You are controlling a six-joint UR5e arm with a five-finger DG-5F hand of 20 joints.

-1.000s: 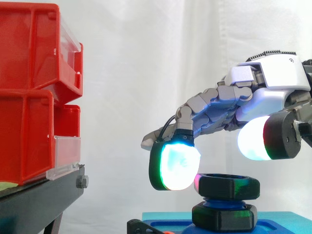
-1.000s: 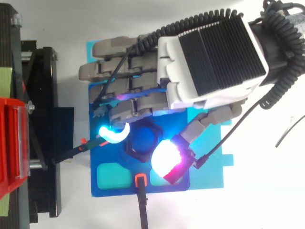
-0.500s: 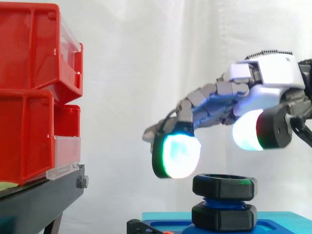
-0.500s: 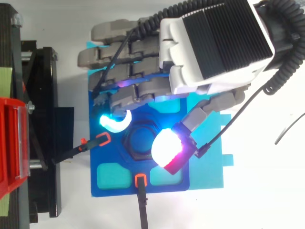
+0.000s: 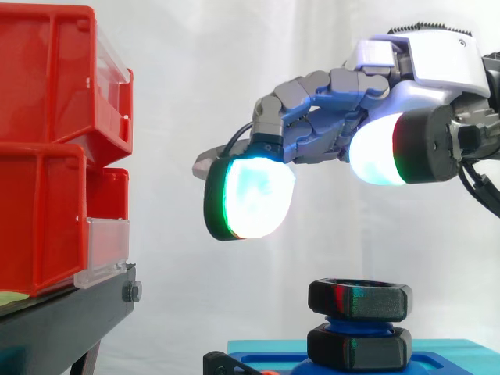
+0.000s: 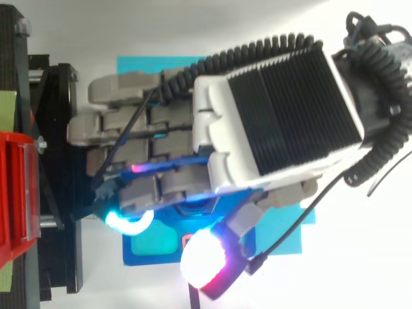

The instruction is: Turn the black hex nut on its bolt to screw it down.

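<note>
The black hex nut [image 5: 359,298] sits high on its blue bolt [image 5: 353,321], above a second black hex piece [image 5: 359,348] at the base, with a little thread showing between them. At far left, the red bins [image 5: 47,148] rest on their black stand [image 5: 70,312], well apart from the work. The hand [image 5: 426,66] hovers clear of the nut, fingers relaxed and holding nothing. A glowing fingertip [image 5: 251,197] is up off the nut's 8 o'clock and the thumb pad [image 5: 376,152] off its 6 o'clock. The nut looks rigid and light (probably plastic). Its smooth faces could slip under rounded pads, so it is best pinched across two opposite flats, not the corners.
</note>
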